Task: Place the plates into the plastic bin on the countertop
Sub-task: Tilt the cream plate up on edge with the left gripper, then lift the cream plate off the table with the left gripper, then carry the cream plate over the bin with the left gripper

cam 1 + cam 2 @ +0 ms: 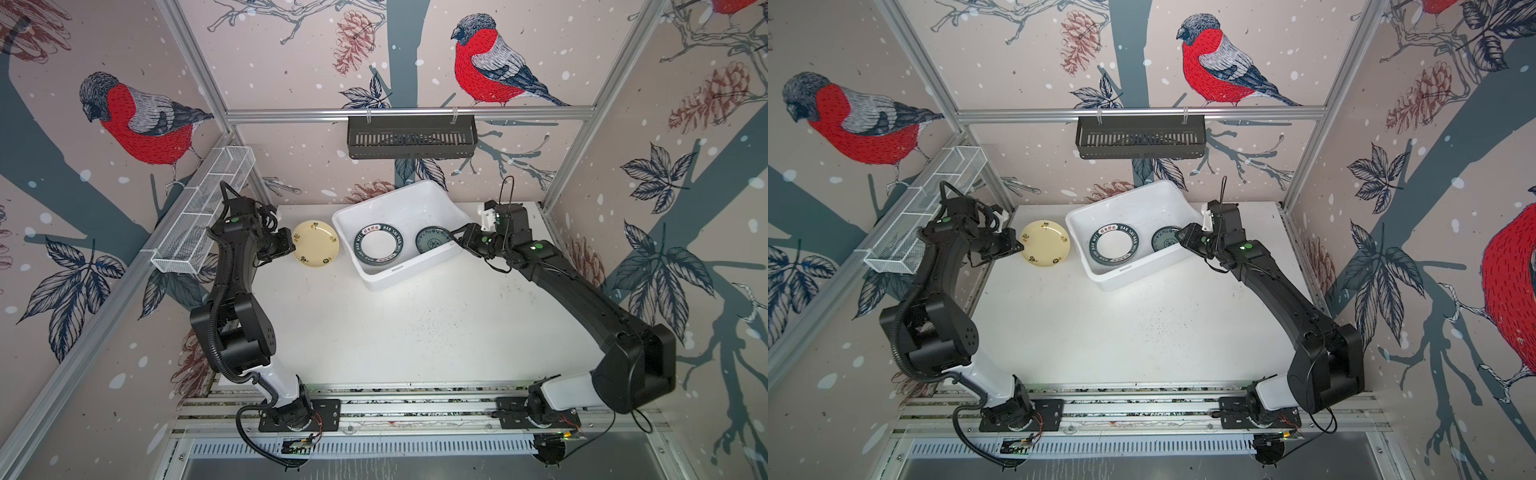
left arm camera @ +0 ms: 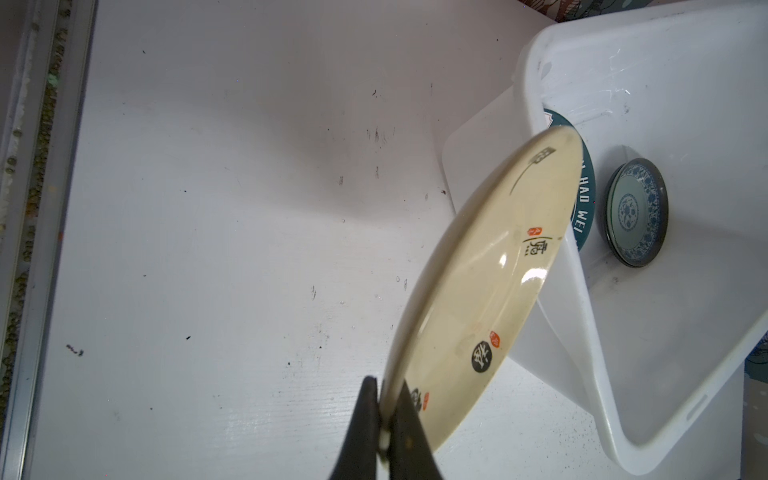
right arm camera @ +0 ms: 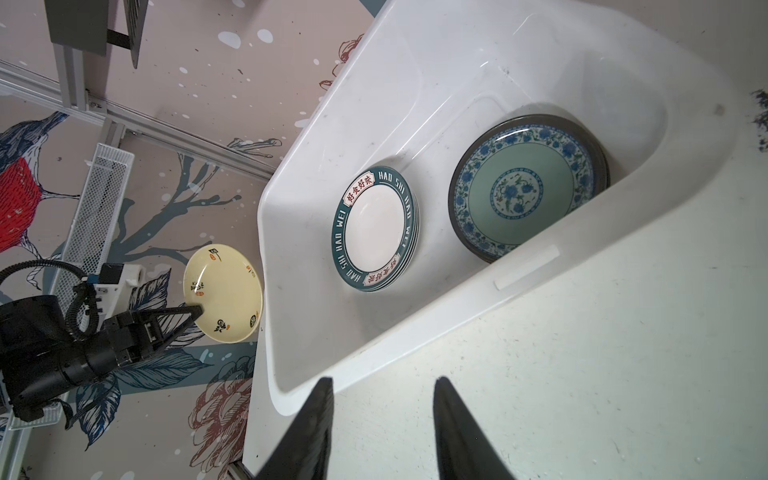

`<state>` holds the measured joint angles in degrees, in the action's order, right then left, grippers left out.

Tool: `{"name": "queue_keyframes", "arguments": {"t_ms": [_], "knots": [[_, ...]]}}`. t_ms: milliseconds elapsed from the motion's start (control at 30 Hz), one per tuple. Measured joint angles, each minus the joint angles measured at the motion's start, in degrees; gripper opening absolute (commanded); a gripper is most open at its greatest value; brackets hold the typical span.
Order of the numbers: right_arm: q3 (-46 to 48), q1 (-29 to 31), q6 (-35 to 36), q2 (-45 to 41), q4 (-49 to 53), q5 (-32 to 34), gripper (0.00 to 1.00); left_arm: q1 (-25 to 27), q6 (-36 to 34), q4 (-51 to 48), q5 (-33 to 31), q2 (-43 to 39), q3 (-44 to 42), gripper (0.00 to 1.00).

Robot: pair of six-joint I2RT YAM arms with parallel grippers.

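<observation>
The rim of the yellow plate (image 2: 490, 291) is clamped by the left gripper (image 2: 384, 390), and the plate is held tilted above the countertop (image 1: 374, 332), just beside the left wall of the bin (image 1: 399, 276). The jaws of the right gripper (image 3: 384, 380) are parted on nothing at the bin's right rim. In the bin, a green-rimmed stack (image 1: 379, 245) and a teal plate (image 1: 432, 239) are laid side by side, and speckled white surface is spread before the bin to the front rail (image 1: 415, 409).

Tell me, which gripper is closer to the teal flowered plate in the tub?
Right. The right gripper hangs open at the plastic bin, beside the teal floral plate; the left gripper is beyond the bin's opposite side, pinching the pale yellow plate.
</observation>
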<state>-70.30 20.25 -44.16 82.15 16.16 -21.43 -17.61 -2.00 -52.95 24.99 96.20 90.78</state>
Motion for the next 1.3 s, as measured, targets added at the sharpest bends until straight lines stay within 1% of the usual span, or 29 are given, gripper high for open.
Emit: {"name": "queue_keyframes", "arguments": {"t_ms": [267, 533, 667, 800, 967, 1300], "knots": [[-1.60, -0.04, 0.68, 0.87, -0.24, -0.74, 0.41, 0.11, -0.13, -0.17, -1.05, -2.05, 2.69, 0.00], [-2.21, -0.04, 0.83, 1.38, -0.13, -0.79, 0.41, 0.11, -0.37, -0.22, -0.94, -2.10, 8.15, 0.00], [-2.51, -0.04, 0.85, 1.55, -0.11, -0.81, 0.41, 0.46, -0.37, -0.13, -0.37, -2.10, 10.27, 0.00], [-2.86, -0.22, 0.85, 1.95, 0.02, -0.79, 0.41, 1.53, -0.35, 0.07, 1.64, -2.05, 11.26, 0.00], [-3.54, -1.25, 0.85, 2.27, 0.44, -0.76, 0.41, 4.28, -0.35, 0.90, 4.07, -1.66, 11.98, 0.00], [-5.33, -6.47, 0.87, 2.73, 1.49, -0.70, 0.41, 14.29, 1.27, 5.66, 7.02, 3.08, 14.91, 0.00]]}}
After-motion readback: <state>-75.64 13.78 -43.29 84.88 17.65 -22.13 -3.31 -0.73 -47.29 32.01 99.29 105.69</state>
